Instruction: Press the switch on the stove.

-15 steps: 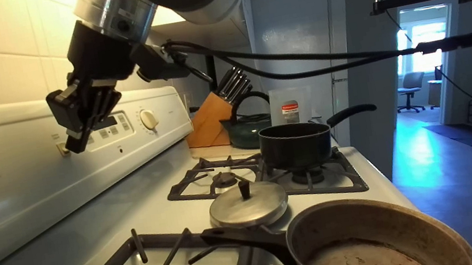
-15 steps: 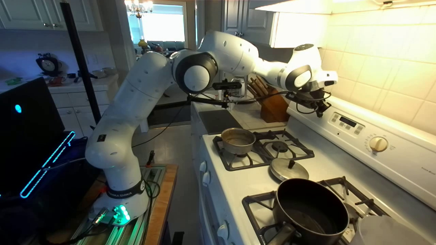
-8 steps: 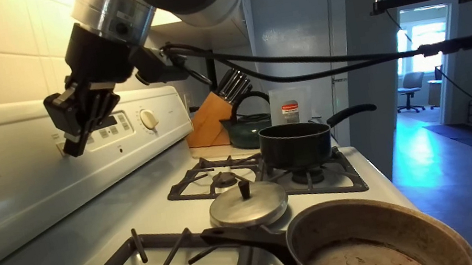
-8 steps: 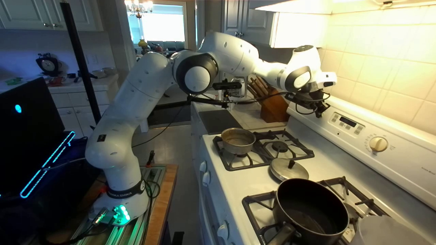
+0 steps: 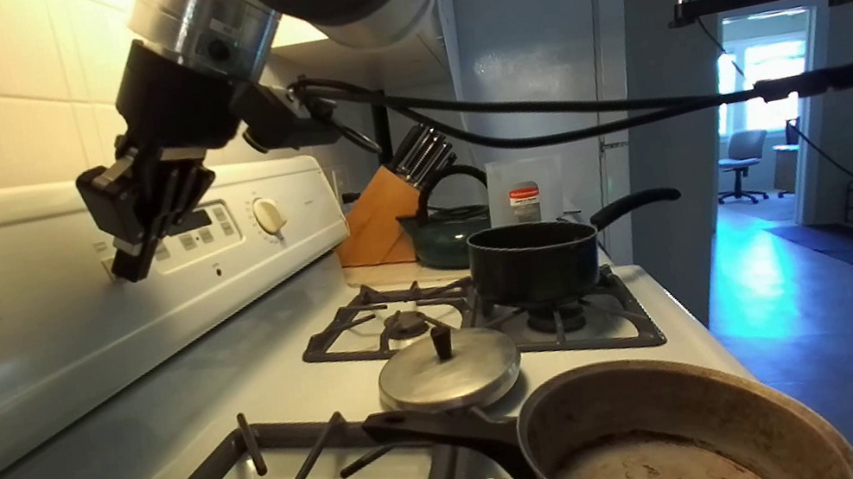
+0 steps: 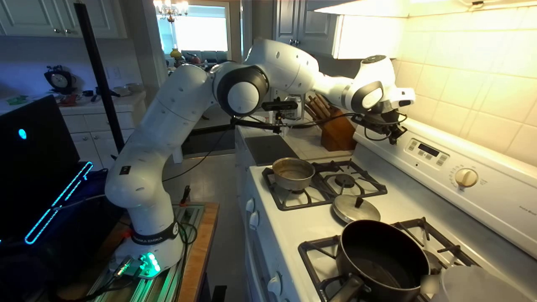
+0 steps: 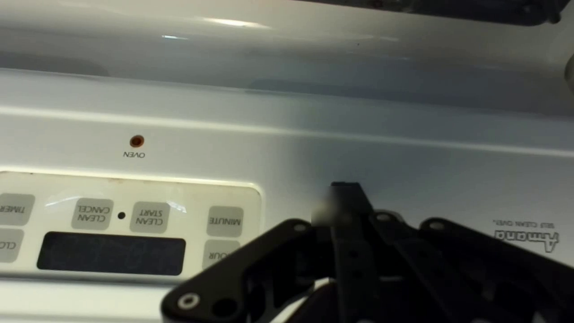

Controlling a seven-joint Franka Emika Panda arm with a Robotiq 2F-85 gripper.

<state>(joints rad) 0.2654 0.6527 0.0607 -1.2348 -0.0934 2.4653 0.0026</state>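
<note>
The stove (image 5: 20, 373) is white, with black grates and a tall back panel; it also shows in an exterior view (image 6: 289, 228). My gripper (image 5: 132, 265) is at the back panel, between the brand lettering and the clock buttons, fingers together and pointing down at the panel. Only a thin left edge of the switch (image 5: 107, 265) shows beside the fingertips; the rest is hidden behind them. Contact cannot be told. In the wrist view the gripper (image 7: 352, 197) comes from the bottom, shut, right of the clock panel, and the switch is hidden there.
The clock display (image 7: 111, 252) and round knob (image 5: 269, 215) are along the panel. On the stove stand a black pot (image 6: 348, 256), a lid (image 5: 450, 371) and a worn pan (image 5: 678, 371). A knife block (image 5: 379, 221) stands beyond.
My gripper has shifted slightly left and down along the panel in an exterior view, covering more of the switch. Over the last half second it has barely moved. The pot, pan and lid stay put.
</note>
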